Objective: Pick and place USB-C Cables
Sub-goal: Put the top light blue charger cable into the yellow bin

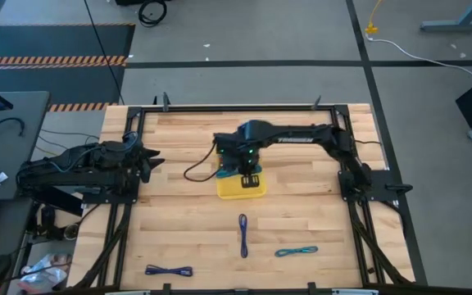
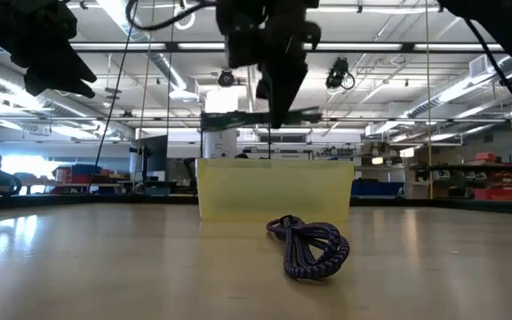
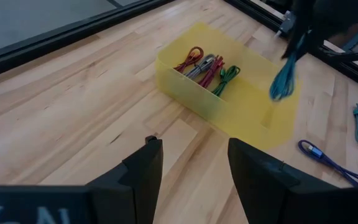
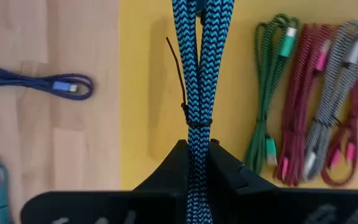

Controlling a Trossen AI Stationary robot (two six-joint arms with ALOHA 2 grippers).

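My right gripper point(image 1: 250, 174) is over the yellow tray point(image 1: 234, 193) at mid-table, shut on a teal USB-C cable bundle point(image 4: 194, 68). The bundle also shows in the left wrist view point(image 3: 284, 76). In the tray lie a green point(image 4: 267, 93), two maroon point(image 4: 303, 99) and a grey bundle point(image 4: 334, 93). On the table lie a blue bundle point(image 1: 243, 233), a teal one point(image 1: 296, 251) and another blue one point(image 1: 169, 270). My left gripper point(image 3: 194, 165) is open and empty at the table's left side. My right gripper pinches the teal bundle between its two fingers, just beside its thin black tie point(image 4: 197, 123). The fingers point(image 2: 278, 98) point down from above and lie across the bundle. The bundle is lifted clear and runs about level over the tray's bare part.
The tray's walls point(image 2: 274, 188) stand up from the wood. The blue bundle point(image 2: 308, 247) lies just in front of the tray. A dark frame point(image 1: 359, 176) edges the table's left and right sides. Bare wood lies left of the tray.
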